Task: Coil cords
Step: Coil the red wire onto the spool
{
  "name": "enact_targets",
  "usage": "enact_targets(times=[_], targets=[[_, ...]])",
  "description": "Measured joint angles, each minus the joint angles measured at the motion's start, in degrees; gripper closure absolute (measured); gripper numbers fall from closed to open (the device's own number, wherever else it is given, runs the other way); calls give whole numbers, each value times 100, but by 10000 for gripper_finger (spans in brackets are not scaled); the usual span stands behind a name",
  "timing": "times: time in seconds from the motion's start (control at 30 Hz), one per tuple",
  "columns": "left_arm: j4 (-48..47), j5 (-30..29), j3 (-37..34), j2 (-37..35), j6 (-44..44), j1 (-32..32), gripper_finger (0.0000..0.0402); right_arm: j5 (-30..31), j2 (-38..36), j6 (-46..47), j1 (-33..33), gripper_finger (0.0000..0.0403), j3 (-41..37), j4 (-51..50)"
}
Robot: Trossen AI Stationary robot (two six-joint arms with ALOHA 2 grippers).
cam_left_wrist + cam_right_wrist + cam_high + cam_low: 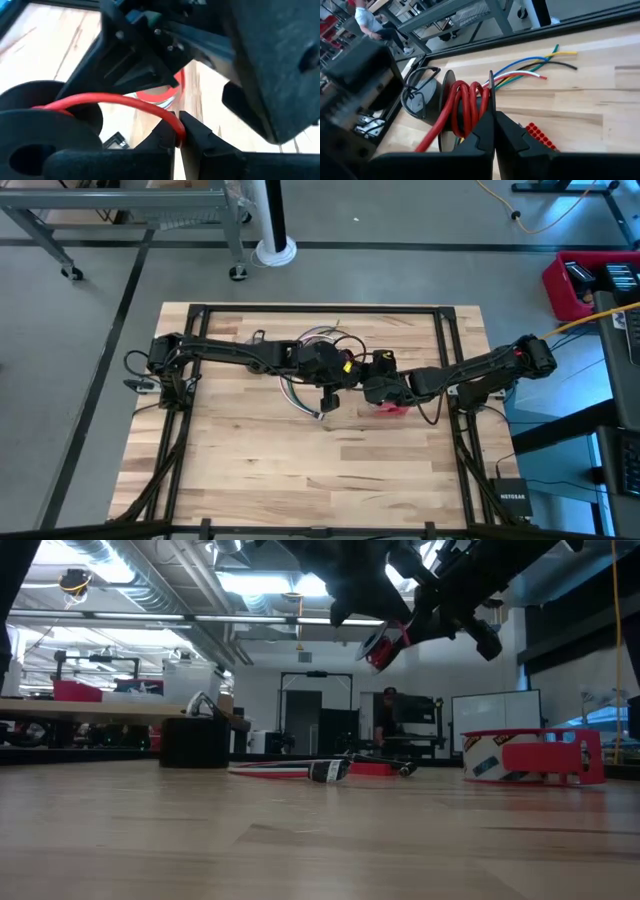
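I am holding both arms raised over the middle of the wooden table (250,470), their grippers meeting well above the board. The left gripper (179,131) is pinching a red cord (120,101) between its pressed-together fingertips; the cord is arching away from the tips toward a black spool (45,135) at the edge of the left wrist view. The right gripper (494,125) is also pressed together, its tips sitting against a black spool (451,107) wound with several turns of red cord (465,105); I cannot tell whether the cord or the spool flange is between them.

Beyond that spool a fan of loose wire ends (535,67) in blue, yellow, green, black, white and red is lying flat on the wood. In the high view the bundle of thin wires (310,395) is trailing on the table under and to the near side of the left gripper, with loops showing at the far side of the two wrists.

A red tape roll (530,758) is standing on the table to the right in the low view; its printed label is too blurred for me to read. A small red ridged block (540,136) is lying near the right gripper. Off the table at the near right, a black box is reading NETGEAR (512,496).
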Motion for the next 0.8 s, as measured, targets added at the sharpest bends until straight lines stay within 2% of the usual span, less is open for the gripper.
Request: enact_targets(times=[0.8], targets=[[1,-172,0,-90,-22,-76,401,307,-506,-575,0,400,0,37]])
